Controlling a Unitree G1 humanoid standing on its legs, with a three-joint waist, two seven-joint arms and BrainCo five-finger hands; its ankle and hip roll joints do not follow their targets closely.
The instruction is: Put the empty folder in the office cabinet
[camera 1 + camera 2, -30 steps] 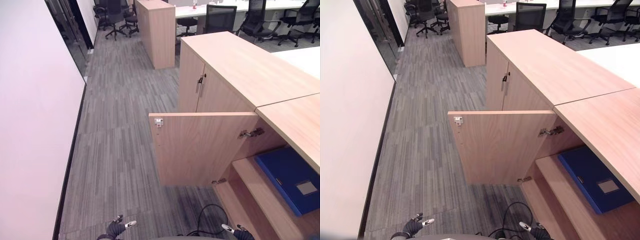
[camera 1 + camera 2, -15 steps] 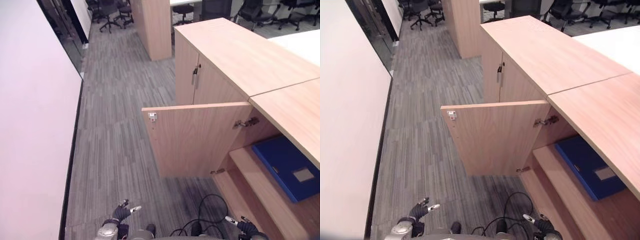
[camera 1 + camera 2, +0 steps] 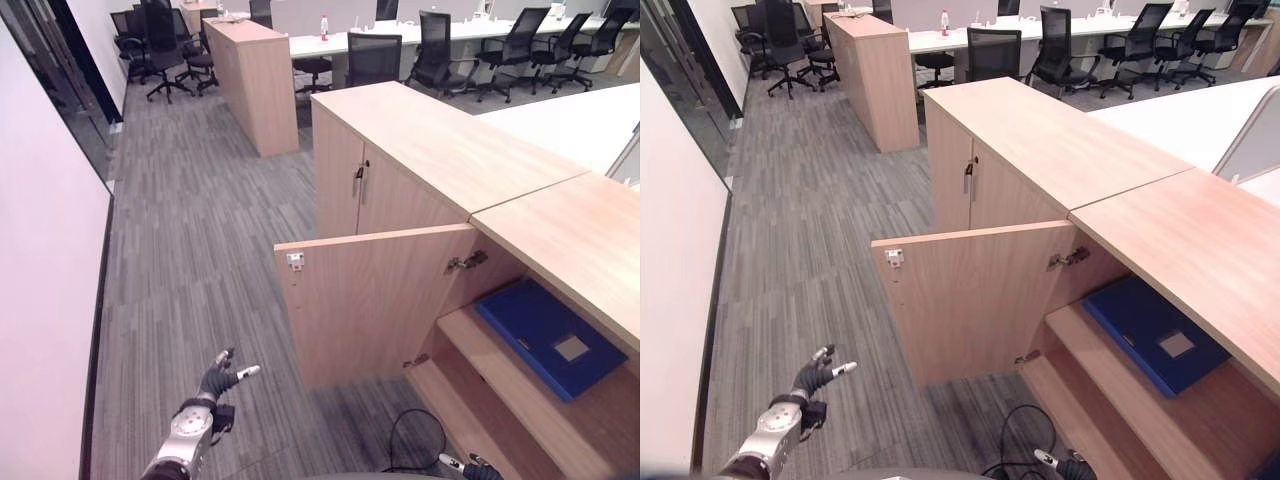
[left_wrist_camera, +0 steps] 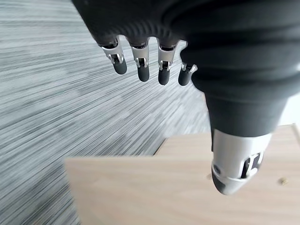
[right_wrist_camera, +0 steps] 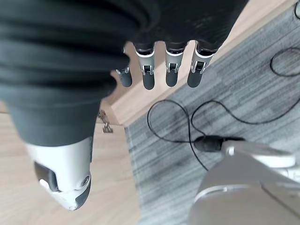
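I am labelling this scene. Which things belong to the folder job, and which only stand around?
Job: blue folder on the cabinet shelf; open cabinet door; left hand, open; right hand, open.

Around: closed cabinet; office chairs; desks; bottle.

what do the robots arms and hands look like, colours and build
The left hand has silver fingers with dark rounded tips and a silver thumb set apart from them. A dark ribbed cover wraps the back of the hand and the wrist, and the forearm behind it is silver-grey metal. The right hand is built the same way: dark ribbed cover, silver dark-tipped fingers, silver thumb.
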